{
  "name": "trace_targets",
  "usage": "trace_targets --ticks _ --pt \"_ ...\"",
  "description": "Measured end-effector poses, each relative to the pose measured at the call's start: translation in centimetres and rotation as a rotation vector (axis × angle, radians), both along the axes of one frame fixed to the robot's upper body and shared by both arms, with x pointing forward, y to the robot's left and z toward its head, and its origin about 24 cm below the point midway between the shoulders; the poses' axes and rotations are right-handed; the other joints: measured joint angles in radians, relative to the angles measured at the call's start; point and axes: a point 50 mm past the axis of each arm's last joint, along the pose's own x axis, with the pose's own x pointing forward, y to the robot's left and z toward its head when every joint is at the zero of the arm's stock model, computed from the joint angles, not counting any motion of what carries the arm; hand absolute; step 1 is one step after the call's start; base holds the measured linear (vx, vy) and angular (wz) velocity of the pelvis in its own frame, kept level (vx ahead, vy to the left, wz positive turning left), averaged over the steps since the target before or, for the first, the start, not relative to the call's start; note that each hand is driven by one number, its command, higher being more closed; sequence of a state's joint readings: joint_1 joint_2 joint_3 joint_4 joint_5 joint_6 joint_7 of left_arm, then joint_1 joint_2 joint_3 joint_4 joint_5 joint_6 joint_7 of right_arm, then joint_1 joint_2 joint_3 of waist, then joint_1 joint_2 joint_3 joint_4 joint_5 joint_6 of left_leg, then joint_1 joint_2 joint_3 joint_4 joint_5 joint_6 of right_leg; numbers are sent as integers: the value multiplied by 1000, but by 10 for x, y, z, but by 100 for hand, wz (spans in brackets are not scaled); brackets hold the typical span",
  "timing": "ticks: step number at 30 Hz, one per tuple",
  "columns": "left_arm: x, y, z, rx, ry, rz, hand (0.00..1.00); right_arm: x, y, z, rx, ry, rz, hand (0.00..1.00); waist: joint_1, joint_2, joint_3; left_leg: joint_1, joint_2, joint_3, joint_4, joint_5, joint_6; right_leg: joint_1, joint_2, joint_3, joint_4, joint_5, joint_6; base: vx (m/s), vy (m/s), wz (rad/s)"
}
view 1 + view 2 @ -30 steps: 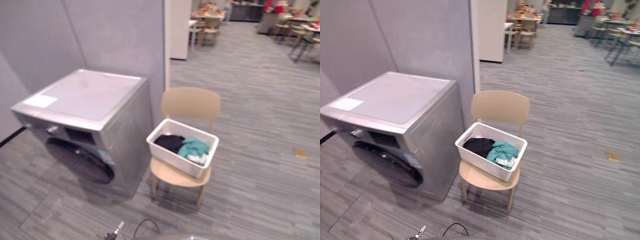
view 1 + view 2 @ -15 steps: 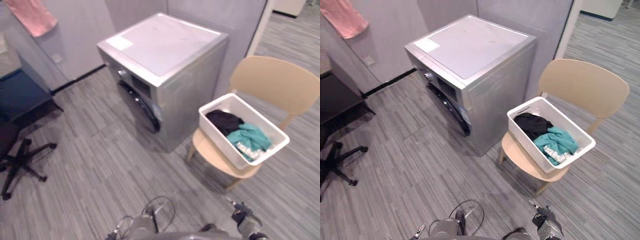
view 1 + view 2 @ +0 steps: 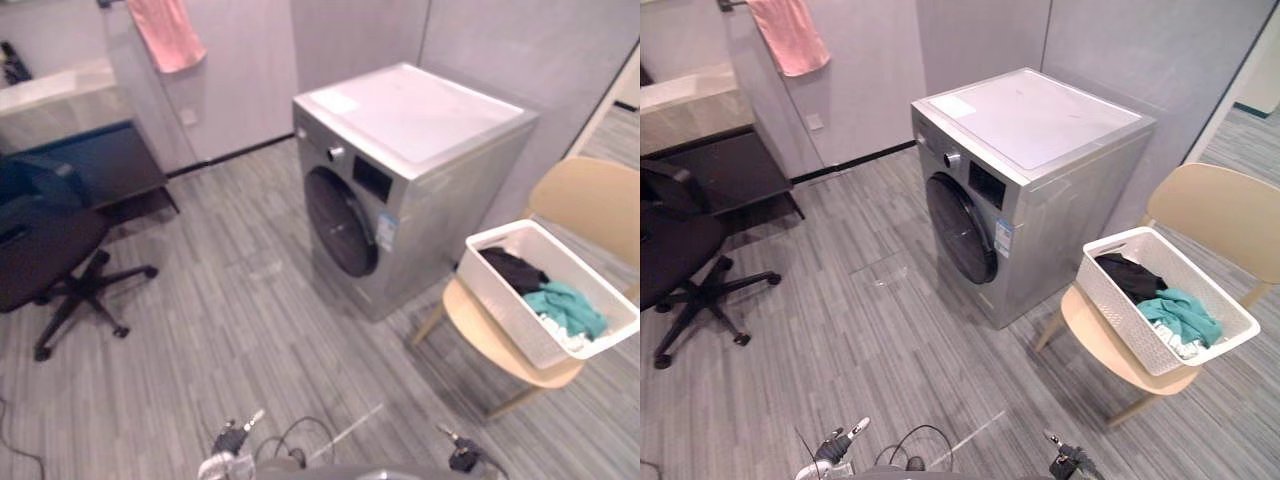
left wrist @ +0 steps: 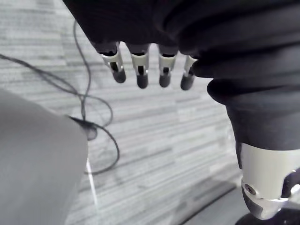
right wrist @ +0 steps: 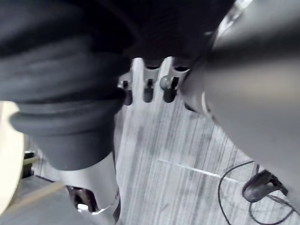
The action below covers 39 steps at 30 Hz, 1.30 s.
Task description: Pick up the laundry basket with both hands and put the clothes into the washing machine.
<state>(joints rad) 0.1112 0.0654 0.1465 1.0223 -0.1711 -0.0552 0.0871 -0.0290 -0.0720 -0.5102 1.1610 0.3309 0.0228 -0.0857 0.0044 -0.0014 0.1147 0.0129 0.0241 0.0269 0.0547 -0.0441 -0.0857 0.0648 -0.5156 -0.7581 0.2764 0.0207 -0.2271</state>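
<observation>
The white laundry basket [image 3: 1116, 324] stands on the seat of a beige chair [image 3: 1225, 205], just beside the washing machine [image 3: 1032, 140] on its right. In the basket I see a black garment [image 3: 1128, 276] and a teal garment [image 3: 1181, 314], and a white piece next to them. The round dark door [image 3: 960, 230] of the machine is shut. My left hand [image 4: 161, 75] hangs above the grey floor [image 3: 840, 330], its fingers [image 4: 139, 74] straight and holding nothing. My right hand [image 5: 147, 90] is also above the floor, relaxed and empty, well apart from the basket.
</observation>
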Motion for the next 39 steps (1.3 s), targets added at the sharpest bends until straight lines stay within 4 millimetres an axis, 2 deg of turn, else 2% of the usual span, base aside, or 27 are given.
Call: trace_targets --ticks 1,2,4,6,7,8,9,11,14,15,17,18,20,21,23,24,26,27,29,30,31,32,33,34,35,36,39 --pt "2 3 1 23 3 -56 0 2 0 1 4 -12 -8 0 -7 18 10 -16 5 -47 16 2 3 -29 86 196 -7 -115 4 -97 19 113" --pt "3 8 2 39 1 -81 0 4 3 1 9 -25 -5 0 -20 -6 24 -20 5 -75 29 2 3 -49 159 372 0 -187 65 -54 -34 119" --pt "5 15 4 50 -10 -91 0 7 12 0 28 -42 -2 0 -25 -32 37 -14 -2 -95 15 10 12 -58 201 499 38 -214 130 -29 -105 90" --pt "-2 22 3 57 7 -55 0 20 25 3 59 -107 21 0 -9 -46 42 -10 11 -93 -29 17 23 -104 210 514 88 -218 168 -33 -167 7" --pt "-4 24 3 62 16 -47 0 33 36 6 81 -155 48 0 -3 -64 34 -19 42 -92 -53 51 1 -124 248 535 73 -204 246 -31 -180 -36" --pt "-3 25 4 65 17 -51 0 37 39 8 83 -171 59 0 -3 -61 36 -23 59 -92 -66 86 -8 -122 267 537 52 -196 304 -37 -297 -10" --pt "1 26 4 75 20 -71 0 43 41 11 78 -199 61 0 -22 -60 33 -8 91 -111 -125 119 -29 -98 315 543 0 -190 353 5 -237 29" --pt "7 23 4 64 8 -54 0 40 35 13 48 -221 30 0 -42 -51 36 -3 92 -110 -116 123 -24 -60 350 549 -45 -189 329 100 -158 46" --pt "11 10 3 29 -11 -28 0 36 29 14 35 -227 -13 0 -40 -42 32 1 102 -107 -62 106 -35 -17 363 542 -59 -195 323 123 -72 13" --pt "14 4 3 13 -25 -22 0 38 29 15 30 -237 -19 0 -40 -33 29 -15 107 -104 -12 78 -44 -8 369 544 -67 -201 323 101 -52 -2" --pt "22 3 7 10 -68 -9 0 41 32 16 32 -251 -22 0 -42 -16 32 -108 117 -103 182 33 -46 6 384 539 -79 -204 314 89 -52 4" --pt "23 2 9 7 -92 2 0 40 34 16 37 -248 -19 0 -39 -2 37 -195 122 -101 380 18 -66 26 391 533 -80 -201 311 70 -74 11" --pt "16 -7 8 -19 -94 41 0 40 36 16 35 -244 17 0 -39 45 48 -275 153 -97 616 16 -71 75 405 517 -57 -209 318 78 -64 9" --pt "15 -10 7 -30 -97 53 0 40 36 16 33 -245 26 0 -38 62 47 -289 169 -93 658 17 -71 85 416 518 -52 -216 314 70 -28 -10" --pt "7 -10 5 -36 -79 69 0 44 40 18 38 -262 35 0 -15 71 30 -296 203 -45 671 21 -66 92 414 549 -61 -227 311 100 -32 -21" --pt "6 -10 5 -39 -76 74 0 46 43 18 45 -270 36 0 -16 67 29 -293 205 -35 656 23 -61 94 405 548 -69 -225 311 118 -36 -10" --pt "-2 -5 2 -45 -52 139 0 50 45 20 47 -279 49 0 -17 64 30 -254 256 35 493 -24 -15 87 389 554 -71 -217 308 92 -14 1" --pt "-3 -3 2 -44 -52 153 0 50 44 20 44 -278 48 0 -17 60 31 -245 269 43 432 -23 -15 87 383 555 -71 -217 309 86 78 11" --pt "-5 0 2 -47 -53 201 0 49 41 20 30 -279 49 0 -14 42 31 -203 290 47 139 -17 -14 89 343 556 -71 -217 321 110 196 16" --pt "-6 0 1 -49 -47 207 0 48 39 20 23 -276 51 0 -14 40 29 -194 284 32 100 -19 -21 88 337 560 -77 -225 340 151 412 1" --pt "-8 0 0 -54 -41 226 0 45 36 16 11 -242 81 0 -13 41 29 -195 281 3 101 16 -75 97 321 585 -97 -249 382 150 419 -23" --pt "-11 6 0 -42 -27 239 0 39 34 13 12 -207 95 0 -2 29 20 -179 255 8 125 60 -112 109 300 611 -111 -253 392 202 492 -39" --pt "-11 10 0 -26 -25 238 0 35 39 10 28 -186 97 0 6 5 15 -171 236 22 131 72 -118 113 278 630 -118 -253 395 201 317 -47" --pt "-19 26 1 20 2 239 0 26 52 4 67 -149 108 0 7 -41 -9 -172 200 53 126 62 -114 107 244 657 -144 -228 374 199 257 -31" --pt "-20 31 2 34 12 235 0 23 57 2 83 -137 107 0 6 -58 -18 -179 193 55 132 53 -109 104 238 666 -154 -196 375 199 230 -24" --pt "-19 36 2 46 23 221 0 18 62 0 103 -113 106 0 8 -69 -23 -189 191 59 164 30 -108 102 237 681 -164 -120 416 156 205 -12" --pt "-17 33 1 42 24 187 0 18 51 0 76 -105 114 0 10 -52 -34 -201 190 86 250 -53 -67 84 225 692 -141 -24 427 126 271 -27"
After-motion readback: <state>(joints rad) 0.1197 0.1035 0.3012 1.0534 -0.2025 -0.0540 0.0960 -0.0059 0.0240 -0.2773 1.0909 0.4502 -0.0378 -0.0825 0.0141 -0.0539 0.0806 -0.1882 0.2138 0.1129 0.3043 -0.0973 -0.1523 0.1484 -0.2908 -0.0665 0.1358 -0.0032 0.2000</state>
